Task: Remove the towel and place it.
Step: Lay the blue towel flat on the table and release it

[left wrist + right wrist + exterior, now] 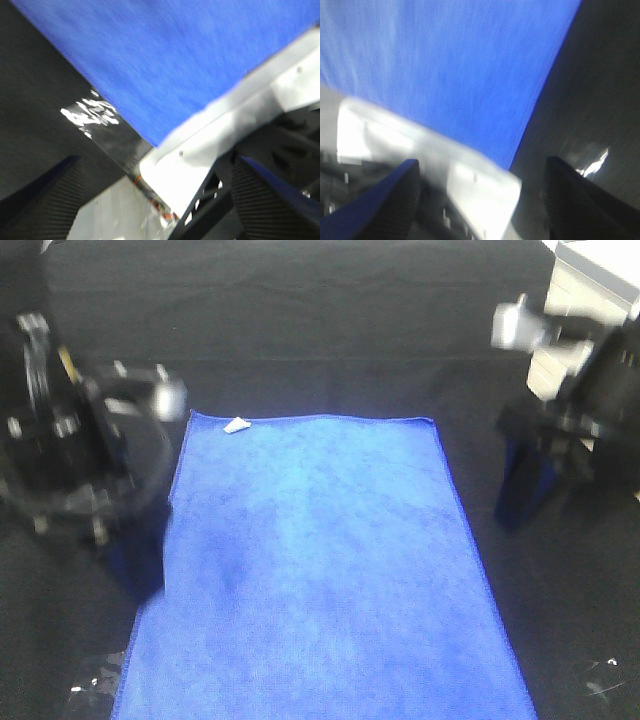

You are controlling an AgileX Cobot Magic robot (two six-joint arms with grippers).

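Note:
The bright blue towel (320, 570) lies spread flat on the black table cloth (330, 330), with its small white tag (236, 425) at the far left corner. My left gripper (138, 552) hangs just off the towel's left edge. It is open, and its dark fingers (40, 197) have nothing between them. The left wrist view shows the towel (165, 55) beyond them. My right gripper (525, 490) hovers to the right of the towel's far right corner, also open and empty. In the right wrist view the towel (450, 65) lies ahead of the fingers (585, 200). Both arms look blurred.
A white box-like unit (590, 280) stands at the back right, behind the right arm. Shiny scraps sit on the cloth at the front left (95, 680) and front right (605, 680). A pale metal part (235, 120) crosses the left wrist view.

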